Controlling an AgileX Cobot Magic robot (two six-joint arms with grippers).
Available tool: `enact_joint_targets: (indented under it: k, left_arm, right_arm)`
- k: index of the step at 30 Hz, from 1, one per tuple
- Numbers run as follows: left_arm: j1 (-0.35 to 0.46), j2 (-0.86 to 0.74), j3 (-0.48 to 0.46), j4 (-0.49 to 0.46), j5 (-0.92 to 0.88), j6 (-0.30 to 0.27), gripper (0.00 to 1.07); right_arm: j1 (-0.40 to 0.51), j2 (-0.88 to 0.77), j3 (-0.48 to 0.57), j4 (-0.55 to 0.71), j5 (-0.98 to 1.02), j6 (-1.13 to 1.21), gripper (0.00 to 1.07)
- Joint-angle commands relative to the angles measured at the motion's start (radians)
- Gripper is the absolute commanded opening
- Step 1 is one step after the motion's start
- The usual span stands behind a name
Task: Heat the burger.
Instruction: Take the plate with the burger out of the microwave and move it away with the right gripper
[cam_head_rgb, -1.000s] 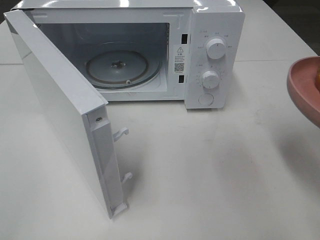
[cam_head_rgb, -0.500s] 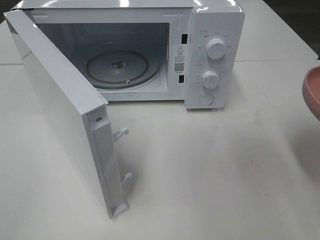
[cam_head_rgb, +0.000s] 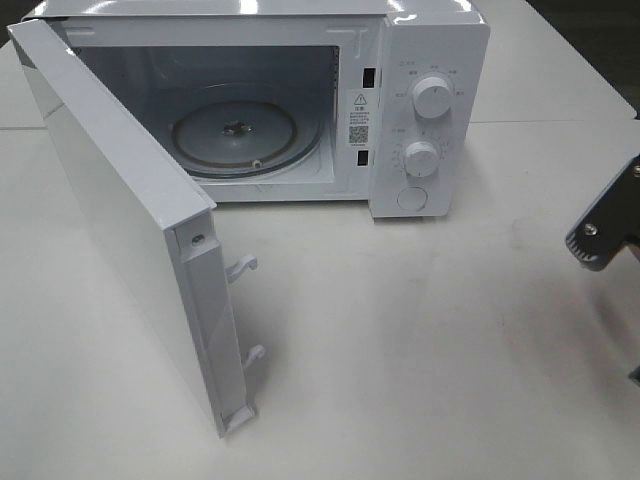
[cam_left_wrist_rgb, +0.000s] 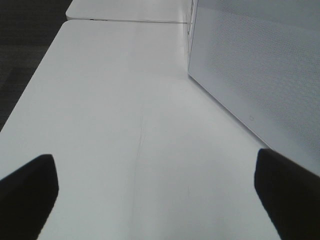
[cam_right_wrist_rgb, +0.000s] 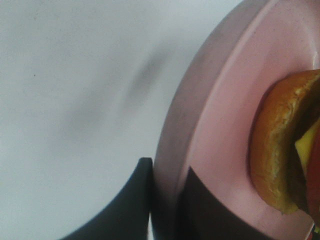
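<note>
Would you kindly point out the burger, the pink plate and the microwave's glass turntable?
burger (cam_right_wrist_rgb: 272, 150): right wrist view, on the bun.
pink plate (cam_right_wrist_rgb: 225, 125): right wrist view, bare inner surface.
glass turntable (cam_head_rgb: 205, 140): exterior high view, left part.

Bright even overhead light; right wrist view blurred.

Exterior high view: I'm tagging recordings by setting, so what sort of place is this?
Probably a lab or office bench staged as a kitchen: a white microwave with its door open stands on plain white tables pushed together, with no counter, sink or cabinets in view.
</note>
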Motion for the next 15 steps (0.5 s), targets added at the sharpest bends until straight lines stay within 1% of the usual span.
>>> enact_joint_targets:
  k: [1, 4, 6, 7, 9, 15]
  left_arm:
    - [0.003, -0.022, 0.002, -0.003, -0.01, 0.0, 1.0]
    - [0.003, -0.022, 0.002, -0.003, -0.01, 0.0, 1.0]
    - [0.003, -0.022, 0.002, -0.003, -0.01, 0.0, 1.0]
    - [0.003, -0.022, 0.002, -0.003, -0.01, 0.0, 1.0]
    - [0.003, -0.022, 0.002, -0.003, -0.01, 0.0, 1.0]
    - [0.003, -0.022, 0.002, -0.003, -0.01, 0.0, 1.0]
  right_arm:
    - [-0.003, 0.071, -0.031, -0.101, 0.026, 0.135, 0.01]
    - [-0.003, 0.116, -0.043, -0.112, 0.038, 0.199, 0.01]
    - [-0.003, 0.193, -0.061, -0.139, 0.06, 0.273, 0.02]
    - [-0.003, 0.193, -0.061, -0.139, 0.06, 0.273, 0.02]
    - [-0.003, 0.257, -0.077, -0.161, 0.074, 0.353, 0.02]
    - [-0.003, 0.355, -0.089, -0.185, 0.071, 0.493, 0.02]
